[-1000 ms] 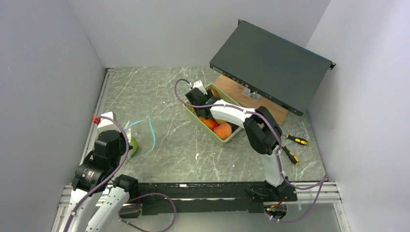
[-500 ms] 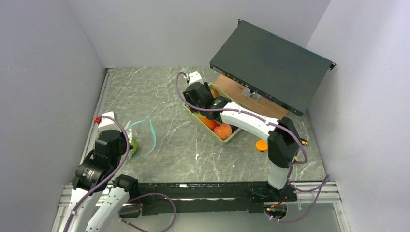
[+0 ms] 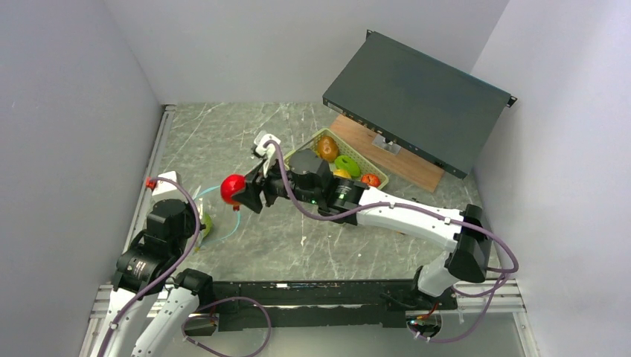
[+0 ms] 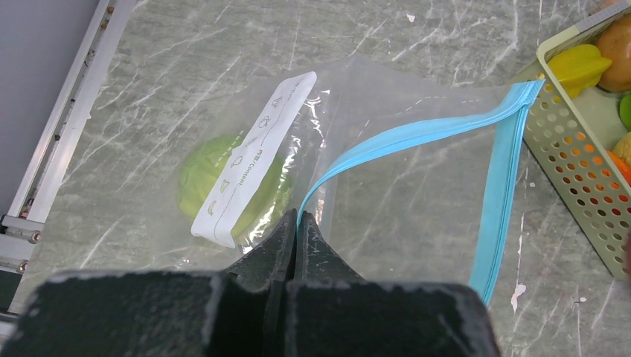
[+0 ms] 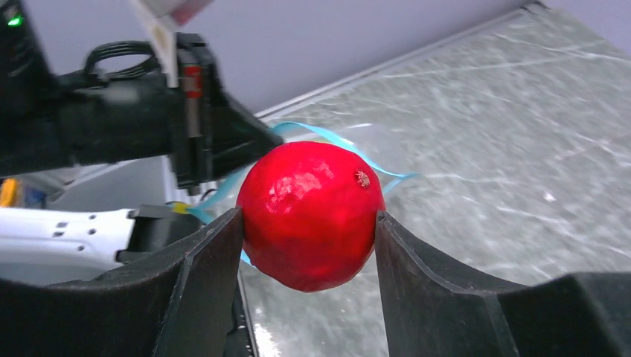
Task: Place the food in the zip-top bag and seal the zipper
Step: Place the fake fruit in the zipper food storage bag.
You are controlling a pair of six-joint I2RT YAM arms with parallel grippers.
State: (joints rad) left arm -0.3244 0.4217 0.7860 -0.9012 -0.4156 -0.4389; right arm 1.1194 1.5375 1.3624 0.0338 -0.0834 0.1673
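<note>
Hanging in the air by the mouth of the zip-top bag [image 4: 402, 216], a glossy red fruit [image 5: 309, 216] is clamped between the fingers of the right gripper [image 3: 244, 195]. It's round and smooth, with one small stem scar. The bag lies toward nine o'clock on the table [image 3: 260, 230], with its zipper [image 4: 417, 137] gaping toward three o'clock. One green piece [image 4: 201, 175] is already inside. The left gripper [image 4: 295, 227] pinches the near lip tight. Other fruits [image 3: 346, 163] wait in the basket [image 4: 577, 160] at one o'clock. Most of the filling, and all of the sealing, looks undone.

Bright, even light; right-wrist background perhaps motion-blurred.
</note>
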